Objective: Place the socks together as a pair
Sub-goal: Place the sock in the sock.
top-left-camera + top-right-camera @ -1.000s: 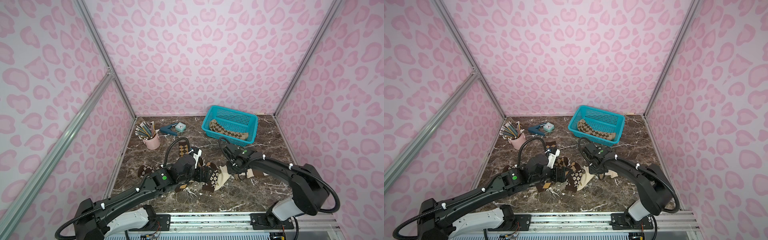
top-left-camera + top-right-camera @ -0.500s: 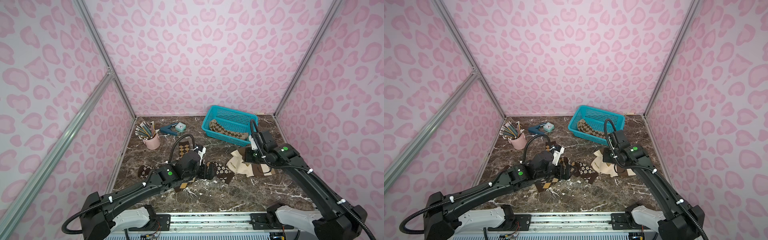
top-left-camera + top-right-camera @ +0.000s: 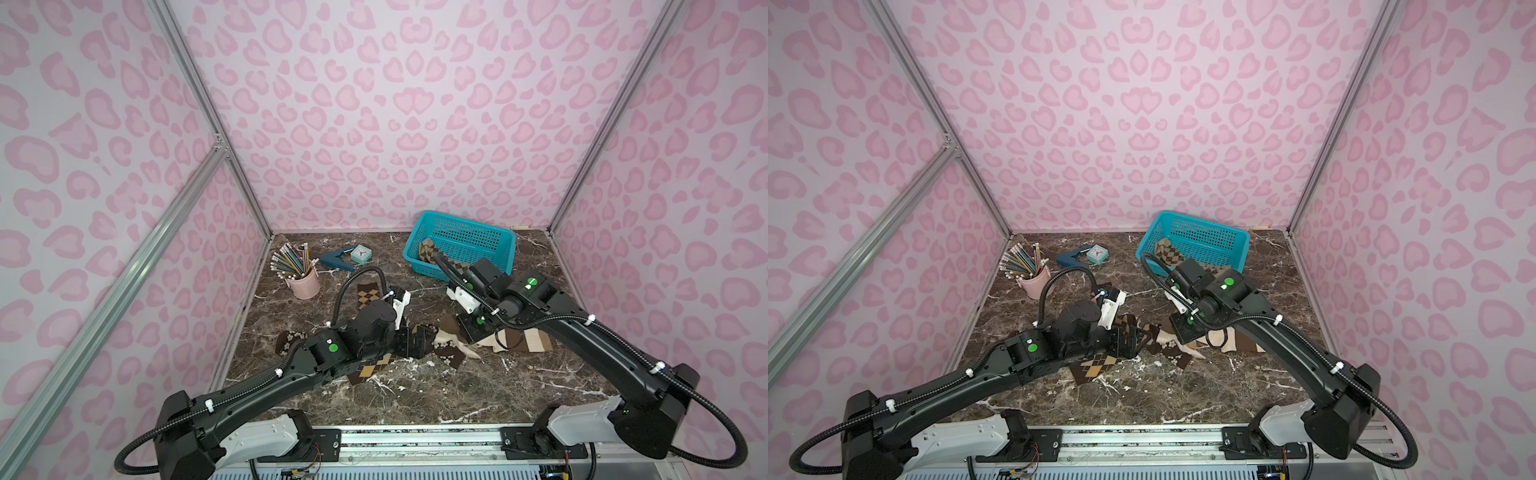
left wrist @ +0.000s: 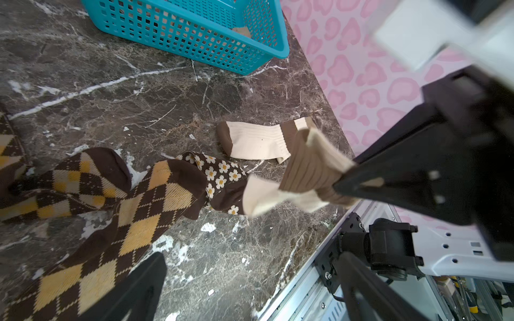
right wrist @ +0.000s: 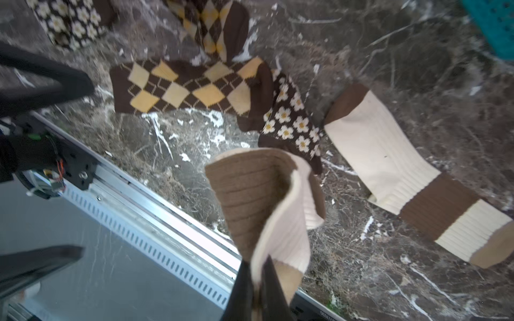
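Socks lie in a bunch near the middle of the tabletop, a bit toward its front edge.

We see the left arm stretched long and low from the front left corner. It is almost flat, with its wrist over a diamond sock. The left gripper points across toward the right edge. Its fingers are spread as wide as they go, and nothing is between them.

The right arm comes up from the front right corner and bends at a high elbow. Then it dips, so the right gripper points down at the tabletop. Its fingers are squeezed tight on a striped sock, cream and tan. The sock hangs folded from the pinch. We cannot tell if its loose end touches anything below.

The second striped sock lies flat just beside it, nearer the right edge. A flower sock lies between that one and the diamond sock. The diamond sock's dark toe rests over one end of the flower sock.

A teal basket sits by the back edge, toward the right corner. A brown checked sock is inside it.
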{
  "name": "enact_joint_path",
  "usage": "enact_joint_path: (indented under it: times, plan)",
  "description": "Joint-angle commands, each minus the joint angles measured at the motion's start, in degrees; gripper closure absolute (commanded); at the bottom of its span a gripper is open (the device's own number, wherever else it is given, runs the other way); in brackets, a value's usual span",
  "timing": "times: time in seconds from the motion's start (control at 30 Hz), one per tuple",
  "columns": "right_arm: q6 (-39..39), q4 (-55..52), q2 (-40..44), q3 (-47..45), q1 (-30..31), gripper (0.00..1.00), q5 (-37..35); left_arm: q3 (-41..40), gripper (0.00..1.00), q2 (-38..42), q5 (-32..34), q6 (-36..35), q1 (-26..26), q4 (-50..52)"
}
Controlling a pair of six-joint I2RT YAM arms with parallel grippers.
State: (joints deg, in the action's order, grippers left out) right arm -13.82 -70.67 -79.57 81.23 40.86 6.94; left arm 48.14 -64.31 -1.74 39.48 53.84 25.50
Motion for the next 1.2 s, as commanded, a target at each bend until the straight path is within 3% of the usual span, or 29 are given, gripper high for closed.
enact_joint_path:
  times: [0.0,0.13,0.4,0.47,0.53,0.73,0.8,0.9,1.17]
  plan:
    - [2.58,-2.00,-3.79,0.44,1.33,1.00,1.09,-1.25,0.00,2.81,2.22,1.51,0.05,0.99]
    - [5.60,3.12,-11.86,2.72,3.38,1.00,5.49,-3.95,0.01,7.08,3.12,3.13,0.03,2.44]
    - [10.74,5.28,-31.73,17.32,6.28,1.00,2.32,-3.98,0.01,9.73,4.81,3.33,0.05,6.85]
    - [10.89,6.03,-36.21,22.68,6.40,0.89,1.63,-3.79,0.00,9.84,5.03,3.52,0.02,7.02]
    - [11.26,6.53,-40.64,28.36,6.66,0.86,0.33,-3.85,0.00,9.91,5.17,3.69,0.03,6.70]
    - [7.09,7.40,-49.01,40.93,5.34,0.61,-8.04,-3.87,0.01,9.45,5.34,3.80,0.03,6.52]
    - [5.08,8.71,-48.14,40.73,4.22,0.53,-8.33,-4.10,0.01,9.48,5.37,3.95,0.03,6.19]
    - [3.80,12.22,-42.30,34.51,3.64,0.48,-8.83,-4.35,0.01,9.39,5.25,4.02,0.03,5.77]
    - [-4.35,24.03,-11.83,-0.12,4.23,0.38,0.28,-4.49,0.01,9.76,6.17,4.19,-0.01,5.86]
